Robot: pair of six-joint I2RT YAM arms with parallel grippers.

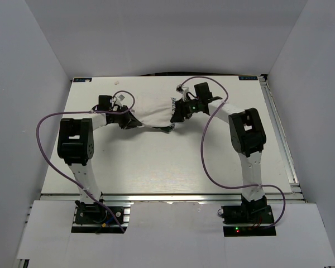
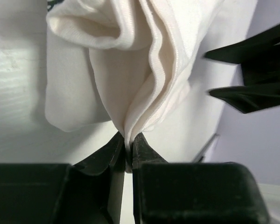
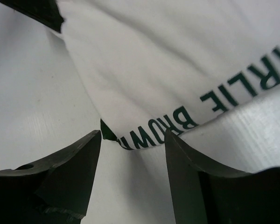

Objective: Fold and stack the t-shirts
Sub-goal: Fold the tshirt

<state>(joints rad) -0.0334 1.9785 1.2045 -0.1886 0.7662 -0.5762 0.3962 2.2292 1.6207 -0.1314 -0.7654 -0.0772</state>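
Observation:
A white t-shirt with dark green lettering lies bunched at the back middle of the table, between the two arms. My left gripper is shut on a gathered fold of the t-shirt; the cloth rises out of the closed jaws. My right gripper is open at the shirt's right end. In the right wrist view the t-shirt has its lettered edge lying partly between the open fingertips.
The white table has a metal rail along its right side and front edge. White walls enclose the left, back and right. Purple cables loop over both arms. The right arm's fingers show in the left wrist view.

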